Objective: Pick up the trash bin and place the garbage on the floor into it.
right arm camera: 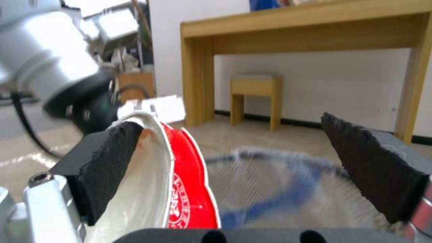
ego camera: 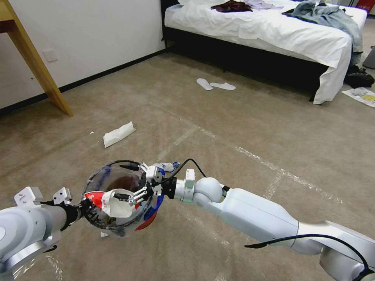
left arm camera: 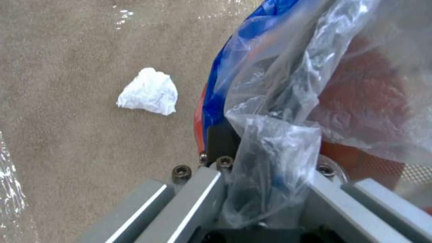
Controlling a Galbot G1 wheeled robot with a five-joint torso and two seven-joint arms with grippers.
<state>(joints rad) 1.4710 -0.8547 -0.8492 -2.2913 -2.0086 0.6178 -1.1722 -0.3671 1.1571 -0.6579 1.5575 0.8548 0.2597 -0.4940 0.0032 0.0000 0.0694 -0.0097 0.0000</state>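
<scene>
Nearest, in the lower left of the head view: holds the trash bin (ego camera: 97,176) off the carpet with the left gripper (ego camera: 79,211), pressed together on the dark rim and the clear liner. Reaches over the open mouth of the bin with the right gripper (ego camera: 133,196), at lower centre; stands spread wide in the right wrist view, with a red and white wrapper (right arm camera: 189,189) leaning on one pad only, so seems to be let go into the bin.

Judged done: bin picked up, and one piece nearly delivered.

Judged left to do: a crumpled tissue (left arm camera: 148,91) on the carpet just beside the bin, some small litter (ego camera: 168,167) behind the right wrist, and farther off, left of centre, a white folded paper (ego camera: 119,134). Farthest, by the bed (ego camera: 273,35) at the top: a pair of white slippers (ego camera: 215,84), probably not garbage.
</scene>
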